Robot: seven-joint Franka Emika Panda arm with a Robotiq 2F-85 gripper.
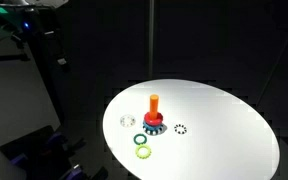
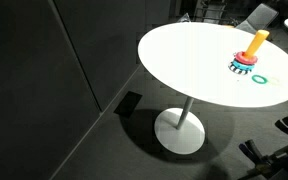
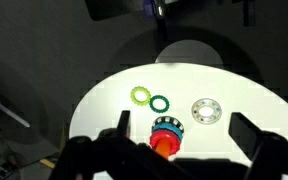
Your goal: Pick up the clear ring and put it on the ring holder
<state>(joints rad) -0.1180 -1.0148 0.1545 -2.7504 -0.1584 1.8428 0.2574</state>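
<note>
The clear ring [image 1: 127,121] lies flat on the white round table [image 1: 224,130], just beside the ring holder [image 1: 153,118], an orange peg on a red collar and blue toothed base. In the wrist view the clear ring [image 3: 205,110] lies up and to the right of the holder [image 3: 166,135]. My gripper [image 3: 184,123] is open and empty, high above the table, with its dark fingers framing the holder. In an exterior view the holder [image 2: 249,55] stands near the table's far edge; the clear ring cannot be made out there.
A yellow-green ring [image 3: 140,96] and a dark green ring [image 3: 160,102] lie together near the holder. A black-and-white dotted ring [image 1: 181,128] lies on its other side. The arm [image 1: 29,30] hangs in the dark beyond the table edge. The surroundings are dim.
</note>
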